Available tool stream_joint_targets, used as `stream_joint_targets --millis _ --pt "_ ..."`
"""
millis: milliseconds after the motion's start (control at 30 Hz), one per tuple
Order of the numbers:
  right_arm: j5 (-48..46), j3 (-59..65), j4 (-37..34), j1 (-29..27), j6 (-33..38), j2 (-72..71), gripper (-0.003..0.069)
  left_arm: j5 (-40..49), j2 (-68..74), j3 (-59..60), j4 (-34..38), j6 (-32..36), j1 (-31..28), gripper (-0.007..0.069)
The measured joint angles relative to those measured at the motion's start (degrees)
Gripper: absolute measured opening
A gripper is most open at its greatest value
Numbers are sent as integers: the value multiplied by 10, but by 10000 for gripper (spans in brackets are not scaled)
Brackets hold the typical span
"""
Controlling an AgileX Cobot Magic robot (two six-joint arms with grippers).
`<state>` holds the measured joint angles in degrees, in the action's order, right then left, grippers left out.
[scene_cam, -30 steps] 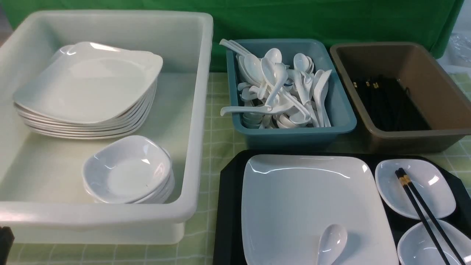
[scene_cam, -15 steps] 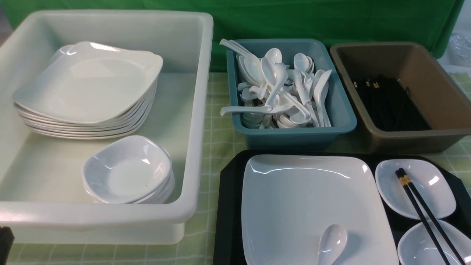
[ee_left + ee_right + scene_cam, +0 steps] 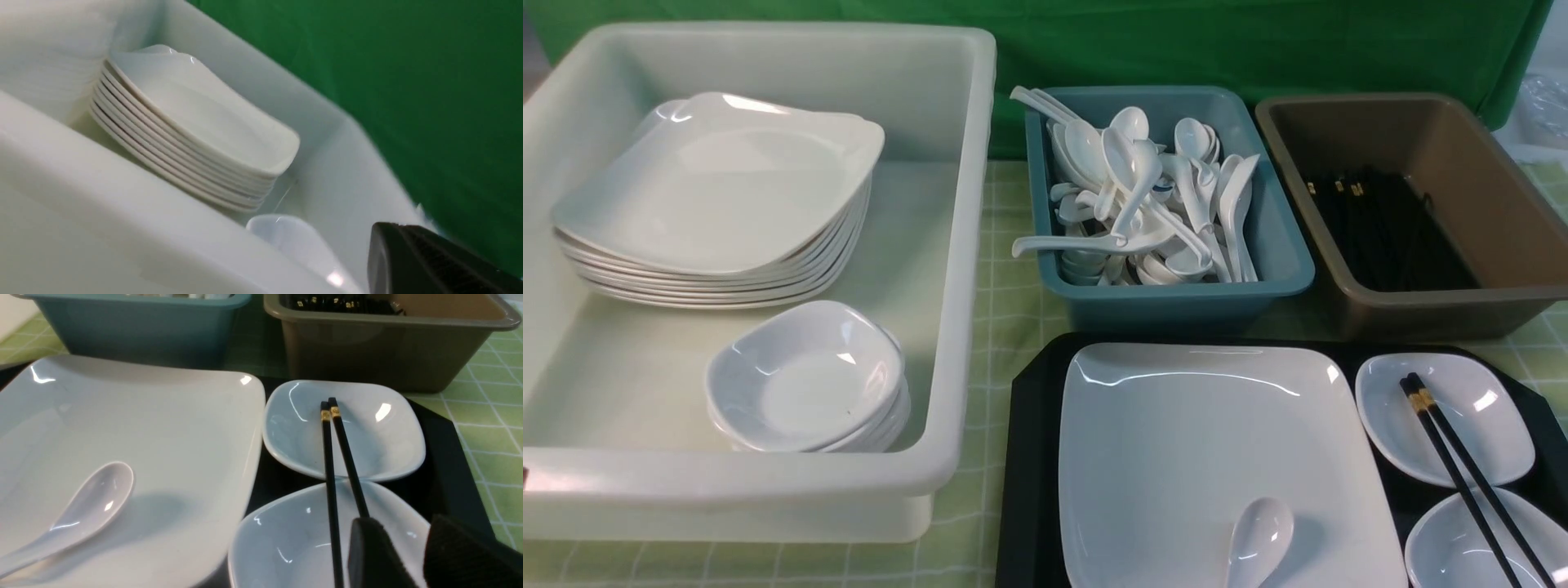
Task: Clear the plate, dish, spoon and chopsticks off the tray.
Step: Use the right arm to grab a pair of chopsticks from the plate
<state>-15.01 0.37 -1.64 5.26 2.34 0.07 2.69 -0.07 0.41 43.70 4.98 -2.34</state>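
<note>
The black tray (image 3: pixel 1033 457) lies at the front right. On it is the large white plate (image 3: pixel 1192 441) with the white spoon (image 3: pixel 1258 535) on its near part. Two small white dishes, one far (image 3: pixel 1494 433) and one near (image 3: pixel 1445 547), sit to the plate's right. The black chopsticks (image 3: pixel 1454 457) lie across both. In the right wrist view my right gripper (image 3: pixel 416 543) is open and empty, low over the near dish (image 3: pixel 286 535), just beside the chopsticks (image 3: pixel 329 457). Neither gripper shows in the front view. Both left fingers show in the left wrist view.
A big white bin (image 3: pixel 964 245) at the left holds a stack of plates (image 3: pixel 719 188) and a stack of small dishes (image 3: pixel 805 380). Behind the tray stand a teal bin (image 3: pixel 1176 298) of spoons and a brown bin (image 3: pixel 1437 314) of chopsticks.
The dark part of my left arm at the front view's lower left corner has gone out of view. The tableware on the tray has not moved.
</note>
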Motion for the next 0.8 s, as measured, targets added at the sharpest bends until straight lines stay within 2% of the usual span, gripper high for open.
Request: stream_joint_targets --millis 133,267,400,533,600,633,667,700,800 --pt "0 0 0 0 0 0 239 -27 0 0 26 -28 0 22" --pt "0 0 0 0 0 0 239 11 0 -34 13 -23 0 22" --pt "0 0 0 0 0 0 239 61 32 -109 -26 27 0 22" --pt "0 0 0 0 0 0 239 148 160 -220 -39 125 12 22" --pt "0 0 0 0 0 0 239 173 198 -244 -42 148 39 22" --pt "0 0 0 0 0 0 239 203 245 -273 -50 166 85 22" --pt "0 0 0 0 0 0 239 207 251 -277 -52 167 85 22" --pt "1 0 0 0 0 0 239 228 289 -299 -67 176 141 22" --pt "26 0 -23 0 -36 0 239 252 365 -345 -106 181 244 22"
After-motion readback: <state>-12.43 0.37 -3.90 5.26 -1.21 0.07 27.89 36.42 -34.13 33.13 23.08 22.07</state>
